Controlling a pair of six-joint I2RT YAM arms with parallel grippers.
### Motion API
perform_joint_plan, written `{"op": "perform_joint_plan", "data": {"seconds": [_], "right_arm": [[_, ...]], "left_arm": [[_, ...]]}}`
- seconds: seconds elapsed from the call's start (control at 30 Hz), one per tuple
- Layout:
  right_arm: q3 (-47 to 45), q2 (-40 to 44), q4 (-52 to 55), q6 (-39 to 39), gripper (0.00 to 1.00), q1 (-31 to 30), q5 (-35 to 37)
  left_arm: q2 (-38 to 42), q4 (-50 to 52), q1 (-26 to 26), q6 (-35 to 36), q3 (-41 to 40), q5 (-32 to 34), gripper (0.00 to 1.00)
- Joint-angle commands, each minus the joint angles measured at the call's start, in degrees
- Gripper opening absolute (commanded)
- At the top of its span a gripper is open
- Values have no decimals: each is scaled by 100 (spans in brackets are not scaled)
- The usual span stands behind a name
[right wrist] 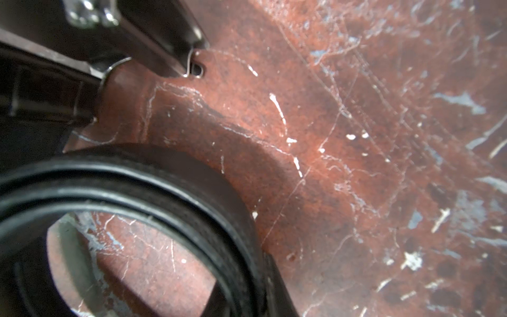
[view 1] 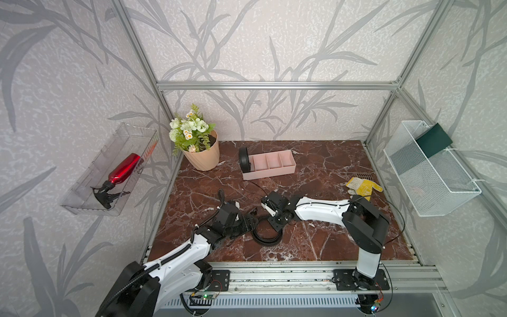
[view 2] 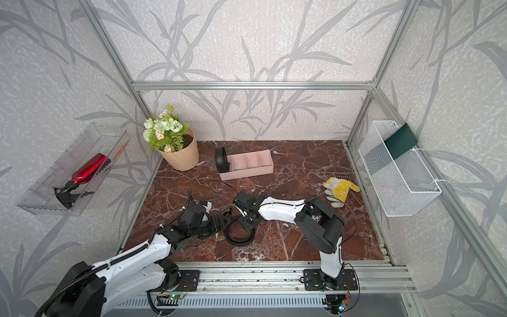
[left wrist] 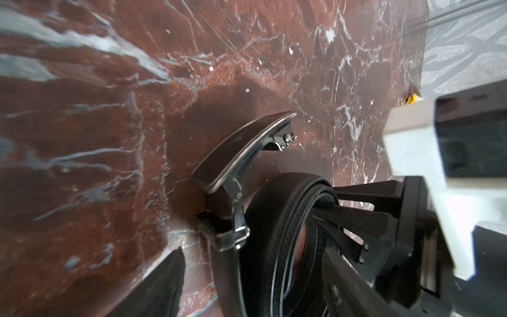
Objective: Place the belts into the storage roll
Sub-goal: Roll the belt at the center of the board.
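One belt [view 1: 267,238] [view 2: 238,239] lies coiled as a black ring on the marble near the front. Its metal buckle [left wrist: 241,148] [view 1: 253,210] sticks out toward the back. My right gripper [view 1: 275,222] [right wrist: 247,296] is shut on the ring's wall, one finger inside and one outside. My left gripper [view 1: 253,222] [left wrist: 255,302] stands open astride the ring's near-left side, with a gap at its outer finger [left wrist: 156,288]. The other belt [view 1: 243,160] [view 2: 220,159] stands coiled on edge in the left end compartment of the pale pink storage roll [view 1: 285,171] [view 2: 263,171].
A peach flowerpot [view 1: 201,157] stands at the back left. A yellow glove [view 1: 362,186] lies by a floor grille [view 1: 363,175] on the right. A white wire basket [view 1: 430,170] hangs on the right wall, and a clear bin with a red spray bottle [view 1: 122,170] on the left.
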State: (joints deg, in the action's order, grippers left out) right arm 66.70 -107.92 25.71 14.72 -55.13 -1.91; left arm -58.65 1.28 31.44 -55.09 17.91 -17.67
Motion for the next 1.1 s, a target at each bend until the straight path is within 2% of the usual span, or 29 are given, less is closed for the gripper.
{"op": "perform_joint_plan", "data": {"seconds": [0.0, 0.13, 0.33, 0.5, 0.57, 0.8, 1.07], "right_arm": [[-306, -432, 336, 10, 0, -145, -284], [-378, -416, 226, 89, 0, -146, -340], [-527, -297, -1, 98, 0, -171, -424], [-489, -318, 32, 52, 0, -175, -434], [-470, -326, 77, 58, 0, -175, -392], [-451, -360, 213, 237, 0, -179, -250], [-486, -308, 119, 675, 0, -174, -287]], "left_arm": [[-375, -440, -15, 22, 122, -325, 73], [-805, -729, 11, 96, 266, -435, 65], [-1578, -664, 9, 535, 801, -558, 63], [-2201, -650, 21, 707, 1197, -741, 51], [-2361, -441, 33, 859, 1371, -756, 46], [-2681, 949, 131, 1808, 2057, -338, 36], [-3080, 1363, 342, 2223, 2370, 136, 23]]}}
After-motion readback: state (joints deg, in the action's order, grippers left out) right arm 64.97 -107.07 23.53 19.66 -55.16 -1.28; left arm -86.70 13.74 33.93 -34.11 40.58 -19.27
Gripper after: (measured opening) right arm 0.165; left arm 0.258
